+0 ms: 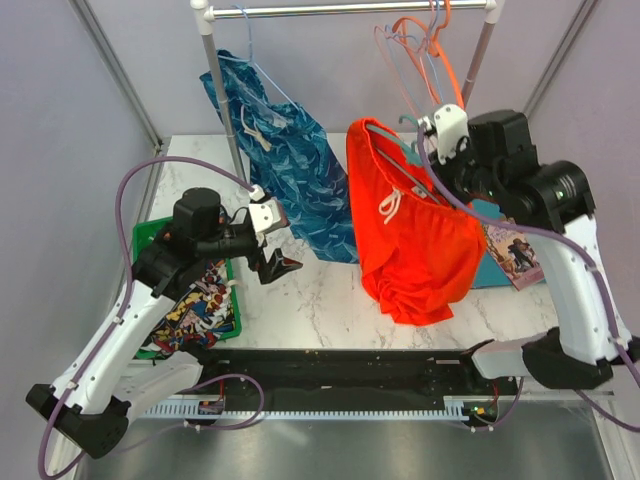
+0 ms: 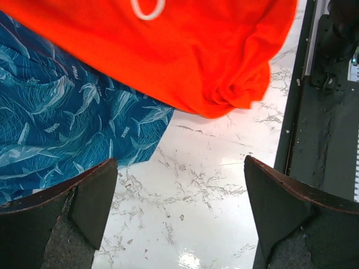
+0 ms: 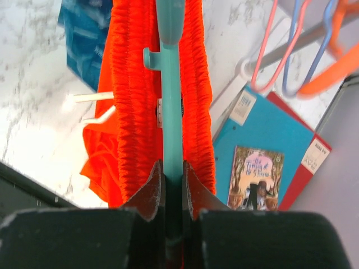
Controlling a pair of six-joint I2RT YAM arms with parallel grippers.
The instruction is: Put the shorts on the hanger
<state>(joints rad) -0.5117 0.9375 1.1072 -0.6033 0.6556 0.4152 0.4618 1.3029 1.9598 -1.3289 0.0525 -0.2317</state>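
The orange-red shorts (image 1: 410, 235) hang over the teal hanger (image 3: 171, 101), their waistband gathered on both sides of its bar, white drawstring (image 1: 390, 207) showing. My right gripper (image 3: 171, 174) is shut on the hanger bar and holds it above the table at the right. In the top view the right gripper (image 1: 432, 140) is at the shorts' upper right corner. My left gripper (image 2: 179, 196) is open and empty, high over the marble, left of the shorts (image 2: 185, 50); in the top view the left gripper (image 1: 270, 262) is beside the blue garment.
A blue whale-print garment (image 1: 290, 170) hangs from the rail (image 1: 350, 10) at the back. Orange, pink and blue hangers (image 1: 425, 50) hang at the right. Books (image 1: 510, 250) lie at the right. A green bin (image 1: 235, 305) with comic-print cloth (image 1: 195, 305) sits at the left.
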